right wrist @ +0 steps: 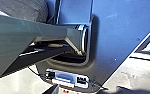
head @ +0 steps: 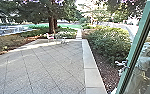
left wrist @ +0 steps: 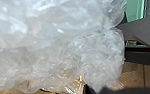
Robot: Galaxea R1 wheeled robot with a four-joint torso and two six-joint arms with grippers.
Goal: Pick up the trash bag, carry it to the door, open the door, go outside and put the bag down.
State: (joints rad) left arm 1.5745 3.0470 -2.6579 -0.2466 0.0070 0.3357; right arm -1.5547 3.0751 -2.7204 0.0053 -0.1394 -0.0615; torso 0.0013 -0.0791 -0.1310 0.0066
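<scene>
Clear, crinkled plastic of the trash bag [left wrist: 66, 45] lies close to the camera in the left wrist view, with tiled floor beyond it. The bag hides much of the left gripper, so its hold cannot be made out. On the right side of the head view, the green-framed edge of a glass door [head: 136, 47] slants across, and the paved yard [head: 48, 65] lies open beside it. The right wrist view has the robot's own dark body and arm parts near the camera, with no bag at them.
A pale stone border [head: 91, 62] edges the paving, with bushes [head: 108, 42] and a mulch bed to its right. Small chair-like objects [head: 51, 37] stand at the far edge near a tree trunk [head: 51, 23]. A reflection of the robot is in the glass.
</scene>
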